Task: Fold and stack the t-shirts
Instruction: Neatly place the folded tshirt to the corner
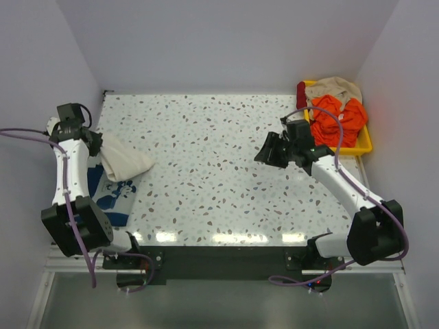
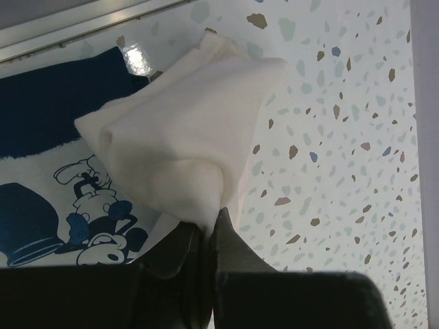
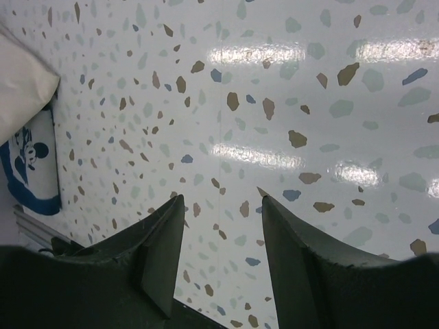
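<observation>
The left gripper [image 2: 209, 223] has its jaws pressed almost together, pinching a corner of the cream t-shirt [image 2: 178, 137]; the cloth spreads away from the fingertips toward 12 o'clock in the left wrist view, in a loose bunched wedge; in the top view this bundle sits at about 9 o'clock on the table [image 1: 219, 151], close to the left edge; one side of it overlaps the navy t-shirt [image 2: 48, 110], which lies flat at 8 o'clock with its white and blue cartoon print facing up, partly hidden by the left arm; the right gripper [image 3: 223, 205] has its jaws roughly half apart and grips nothing, only bare speckled tabletop showing between the fingers; it hangs over the table at about 3 o'clock, well apart from both shirts, whose edges show at 9 o'clock in the right wrist view; behind it, at 2 o'clock in the far right corner, a yellow tray [image 1: 363, 145] holds a crumpled orange cloth [image 1: 336, 120] and a beige cloth [image 1: 336, 88] heaped at its far end.
</observation>
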Controlling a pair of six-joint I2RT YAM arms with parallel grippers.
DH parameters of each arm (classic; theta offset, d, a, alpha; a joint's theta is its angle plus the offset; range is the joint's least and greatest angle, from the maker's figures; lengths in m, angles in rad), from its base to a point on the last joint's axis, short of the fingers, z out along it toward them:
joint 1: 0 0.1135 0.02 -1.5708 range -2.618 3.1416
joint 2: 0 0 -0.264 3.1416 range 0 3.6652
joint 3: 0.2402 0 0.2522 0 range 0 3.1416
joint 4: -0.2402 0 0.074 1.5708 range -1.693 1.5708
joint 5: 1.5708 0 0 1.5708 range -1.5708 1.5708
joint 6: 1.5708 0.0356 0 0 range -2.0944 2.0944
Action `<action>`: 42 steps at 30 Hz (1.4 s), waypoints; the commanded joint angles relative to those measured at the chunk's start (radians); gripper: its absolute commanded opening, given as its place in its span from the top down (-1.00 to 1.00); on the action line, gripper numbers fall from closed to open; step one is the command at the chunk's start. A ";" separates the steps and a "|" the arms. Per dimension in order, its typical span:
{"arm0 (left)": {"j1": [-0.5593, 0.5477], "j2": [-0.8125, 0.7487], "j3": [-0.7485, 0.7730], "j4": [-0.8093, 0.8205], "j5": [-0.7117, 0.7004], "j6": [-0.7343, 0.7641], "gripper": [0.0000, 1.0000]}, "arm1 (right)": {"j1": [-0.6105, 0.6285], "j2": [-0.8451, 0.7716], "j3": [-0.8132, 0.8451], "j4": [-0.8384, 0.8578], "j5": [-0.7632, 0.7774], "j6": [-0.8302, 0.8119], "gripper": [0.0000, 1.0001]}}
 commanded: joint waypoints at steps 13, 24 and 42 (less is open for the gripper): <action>0.054 -0.084 0.058 -0.001 0.064 0.089 1.00 | 0.013 -0.083 -0.018 -0.011 0.004 0.014 -0.05; 0.077 -0.119 0.068 -0.027 0.078 0.106 1.00 | 0.013 -0.108 -0.022 -0.019 0.005 0.019 -0.05; 0.099 -0.231 -0.054 -0.031 0.015 0.112 1.00 | 0.013 -0.169 -0.074 -0.032 -0.005 0.014 -0.04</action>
